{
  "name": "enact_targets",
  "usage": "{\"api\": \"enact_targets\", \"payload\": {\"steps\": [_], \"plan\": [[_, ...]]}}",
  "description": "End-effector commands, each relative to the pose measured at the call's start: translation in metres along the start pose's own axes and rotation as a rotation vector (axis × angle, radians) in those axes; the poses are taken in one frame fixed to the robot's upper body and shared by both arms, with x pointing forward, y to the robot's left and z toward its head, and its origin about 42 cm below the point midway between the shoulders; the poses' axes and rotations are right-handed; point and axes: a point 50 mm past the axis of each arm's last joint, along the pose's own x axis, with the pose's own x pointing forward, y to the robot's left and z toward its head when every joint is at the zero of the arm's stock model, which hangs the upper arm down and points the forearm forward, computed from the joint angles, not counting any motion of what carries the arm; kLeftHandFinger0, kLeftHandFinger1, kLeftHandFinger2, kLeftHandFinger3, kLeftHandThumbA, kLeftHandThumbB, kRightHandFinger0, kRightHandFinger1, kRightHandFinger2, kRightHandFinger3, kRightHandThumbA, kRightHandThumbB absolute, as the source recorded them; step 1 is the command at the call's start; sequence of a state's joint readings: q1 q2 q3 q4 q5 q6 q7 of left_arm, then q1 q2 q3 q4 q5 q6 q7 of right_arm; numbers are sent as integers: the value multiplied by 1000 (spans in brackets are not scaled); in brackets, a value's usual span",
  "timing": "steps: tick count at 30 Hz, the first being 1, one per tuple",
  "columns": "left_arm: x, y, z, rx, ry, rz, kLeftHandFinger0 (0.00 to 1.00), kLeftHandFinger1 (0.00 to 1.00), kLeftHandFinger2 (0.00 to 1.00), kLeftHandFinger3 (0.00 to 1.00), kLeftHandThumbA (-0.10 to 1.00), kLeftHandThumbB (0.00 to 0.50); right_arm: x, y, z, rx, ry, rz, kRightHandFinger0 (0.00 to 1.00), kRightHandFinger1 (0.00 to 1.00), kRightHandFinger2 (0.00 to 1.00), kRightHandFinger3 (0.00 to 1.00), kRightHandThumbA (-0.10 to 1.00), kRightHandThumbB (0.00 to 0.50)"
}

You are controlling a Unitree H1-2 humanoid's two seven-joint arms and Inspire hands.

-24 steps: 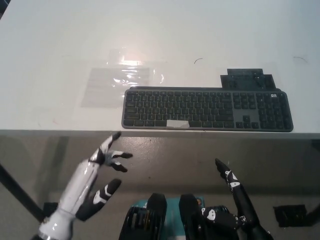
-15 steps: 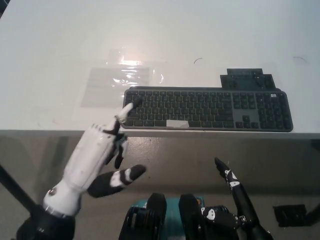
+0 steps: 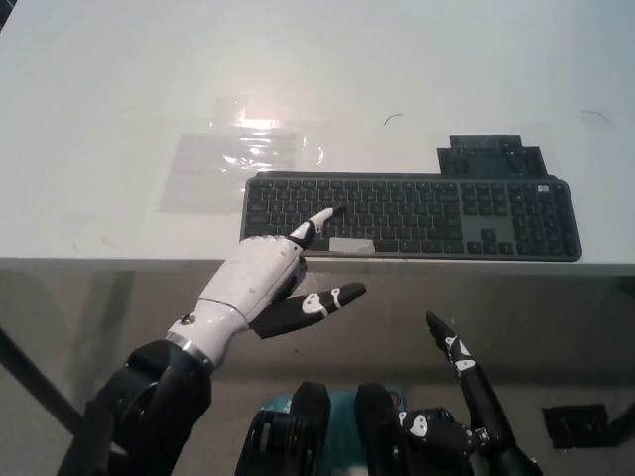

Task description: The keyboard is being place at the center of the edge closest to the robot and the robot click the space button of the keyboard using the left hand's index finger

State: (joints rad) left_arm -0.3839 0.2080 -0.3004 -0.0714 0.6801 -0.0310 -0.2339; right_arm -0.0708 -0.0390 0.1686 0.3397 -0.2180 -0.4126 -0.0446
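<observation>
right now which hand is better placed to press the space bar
Left. The white left hand is raised at the keyboard's near edge, a finger stretched over the keys just beside the light-marked space bar. The black right hand sits low, below the table edge.

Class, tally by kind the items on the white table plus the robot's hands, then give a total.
keyboard: 1
clear plastic sheet: 1
dark flat panel: 1
robot hands: 2 (left hand, right hand)
Total: 5
</observation>
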Motion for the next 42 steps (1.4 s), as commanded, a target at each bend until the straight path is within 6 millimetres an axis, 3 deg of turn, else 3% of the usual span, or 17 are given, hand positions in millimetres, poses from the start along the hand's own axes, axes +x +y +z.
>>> {"api": "enact_targets", "payload": {"steps": [1, 7, 14, 18, 21, 28, 30, 32, 37, 40, 42], "plan": [[18, 4, -1, 40, 40, -27, 0, 0, 12, 1000, 1000, 401, 11, -2, 16, -9, -106, -11, 1000, 1000, 1000, 1000, 1000, 338], [29, -3, -9, 71, 79, -61, 0, 36, 48, 1000, 1000, 379, 13, -3, 18, -8, -108, -13, 1000, 1000, 1000, 1000, 1000, 343], [36, -8, -9, 86, 94, -85, 0, 111, 121, 1000, 1000, 412, 13, -4, 19, -8, -113, -13, 1000, 1000, 1000, 1000, 1000, 343], [39, -9, -9, 99, 89, -85, 4, 209, 254, 1000, 1000, 418, 13, -4, 19, -7, -110, -12, 1000, 1000, 1000, 1000, 1000, 343], [42, -10, -11, 106, 100, -96, 29, 226, 277, 1000, 1000, 414, 14, -4, 19, -8, -115, -10, 1000, 1000, 1000, 1000, 1000, 344], [48, -28, -31, 134, 165, -159, 55, 266, 341, 1000, 1000, 429, 17, -4, 22, -16, -117, -4, 1000, 1000, 1000, 1000, 1000, 341], [46, -36, -38, 128, 180, -174, 45, 262, 336, 1000, 1000, 413, 17, -3, 22, -12, -118, -2, 1000, 1000, 1000, 1000, 1000, 344], [46, -46, -48, 130, 217, -204, 184, 287, 329, 1000, 1000, 397, 18, -4, 23, -17, -118, -2, 1000, 1000, 1000, 1000, 1000, 348], [37, -68, -82, 130, 296, -255, 7, 256, 283, 1000, 1000, 387, 17, -4, 21, -15, -118, 1, 1000, 1000, 1000, 1000, 1000, 359], [34, -76, -93, 142, 313, -263, 22, 246, 231, 1000, 1000, 398, 20, -5, 22, -18, -121, 0, 1000, 1000, 1000, 1000, 1000, 361], [31, -82, -97, 133, 311, -263, 0, 163, 139, 1000, 1000, 402, 22, -5, 24, -14, -125, -2, 1000, 1000, 1000, 1000, 1000, 362]]}}
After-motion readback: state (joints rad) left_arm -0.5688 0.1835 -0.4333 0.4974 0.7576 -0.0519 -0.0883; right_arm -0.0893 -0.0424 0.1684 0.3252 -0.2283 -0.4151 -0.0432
